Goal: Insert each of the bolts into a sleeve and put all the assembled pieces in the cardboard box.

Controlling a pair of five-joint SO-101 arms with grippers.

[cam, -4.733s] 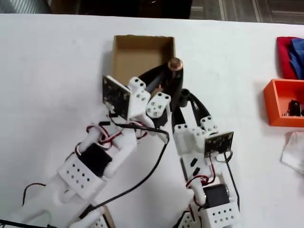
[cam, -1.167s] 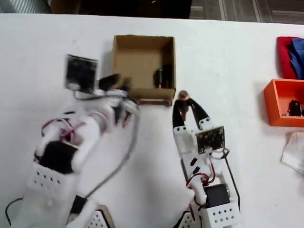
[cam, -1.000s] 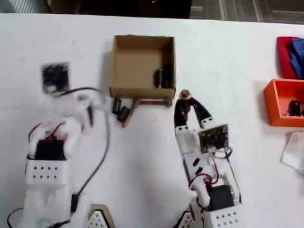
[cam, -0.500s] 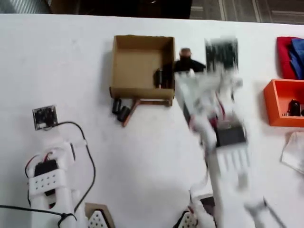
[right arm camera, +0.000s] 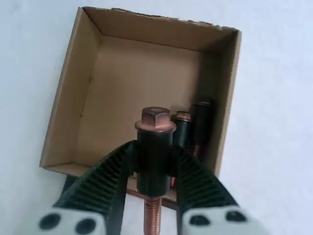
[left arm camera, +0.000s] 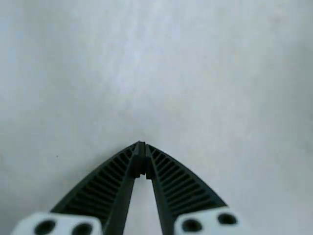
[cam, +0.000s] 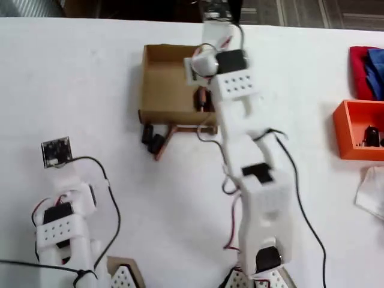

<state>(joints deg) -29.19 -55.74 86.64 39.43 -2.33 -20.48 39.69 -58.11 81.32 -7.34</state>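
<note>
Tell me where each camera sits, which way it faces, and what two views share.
High view: fixed above the table, looking down; left arm folded by its base, right arm stretched over the cardboard box.
Left wrist view: on the left arm's wrist, facing bare table; the shut left end effector shows.
Right wrist view: on the right arm's wrist, facing into the box; the right end effector grips a sleeved bolt.
Shared: high and right wrist views both show the box.
</note>
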